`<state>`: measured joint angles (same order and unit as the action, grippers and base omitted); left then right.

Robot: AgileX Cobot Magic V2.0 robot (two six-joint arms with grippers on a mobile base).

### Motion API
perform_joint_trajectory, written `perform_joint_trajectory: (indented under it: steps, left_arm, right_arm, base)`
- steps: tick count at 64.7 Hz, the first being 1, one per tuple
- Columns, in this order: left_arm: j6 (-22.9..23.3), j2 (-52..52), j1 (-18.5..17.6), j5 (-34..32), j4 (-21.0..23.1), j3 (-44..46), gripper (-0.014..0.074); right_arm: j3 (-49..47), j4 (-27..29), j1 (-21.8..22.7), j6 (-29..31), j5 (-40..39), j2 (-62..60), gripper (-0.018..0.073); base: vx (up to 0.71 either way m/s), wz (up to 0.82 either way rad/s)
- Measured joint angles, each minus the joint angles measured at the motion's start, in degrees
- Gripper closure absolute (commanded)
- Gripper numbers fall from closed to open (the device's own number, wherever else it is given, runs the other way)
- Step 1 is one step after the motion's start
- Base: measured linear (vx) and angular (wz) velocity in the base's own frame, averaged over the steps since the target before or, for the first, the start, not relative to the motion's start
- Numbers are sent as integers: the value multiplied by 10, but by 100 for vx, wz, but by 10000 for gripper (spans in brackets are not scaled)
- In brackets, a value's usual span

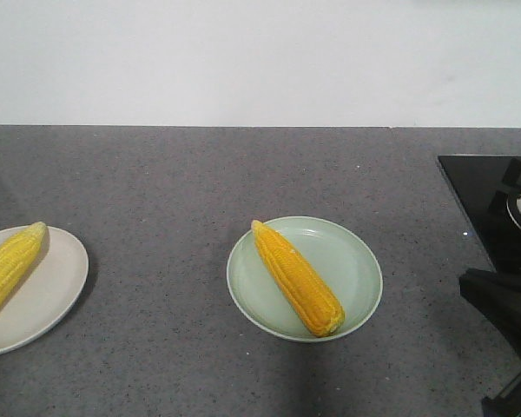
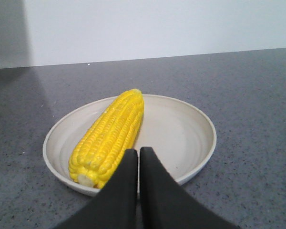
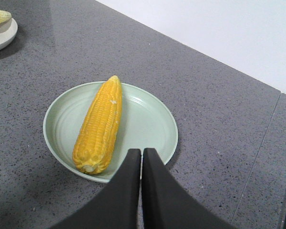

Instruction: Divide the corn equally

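Two corn cobs lying on two plates, one per plate; both end effectors closed and empty.

The grey worktop [image 1: 243,174] is carrying a beige plate [image 1: 52,291] at the left edge and a pale green plate [image 1: 347,261] near the centre, well apart. A black hob [image 1: 486,200] is sitting at the right edge. The lighter cob [image 2: 109,136] is lying on the beige plate, just ahead and left of the left end effector [image 2: 138,157], its long axis running away from the camera, tapered tip at the far end. The orange-yellow cob [image 3: 99,124] is lying on the green plate, ahead and left of the right end effector [image 3: 141,157], tip pointing away. The left end effector is hanging low near its plate's rim, the right one higher and to the right of its plate, both with fingers pressed together, gripping nothing.
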<state>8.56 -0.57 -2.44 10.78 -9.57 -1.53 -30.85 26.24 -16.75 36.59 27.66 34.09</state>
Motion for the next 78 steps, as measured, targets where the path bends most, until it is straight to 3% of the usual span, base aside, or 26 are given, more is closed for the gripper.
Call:
perform_joint_trajectory:
  steps: [78]
  left_arm:
    - [0, 0, 0, -24, -1, 0, 603]
  right_arm:
    - [0, 0, 0, 1, 0, 0, 564]
  base:
    - [0, 0]
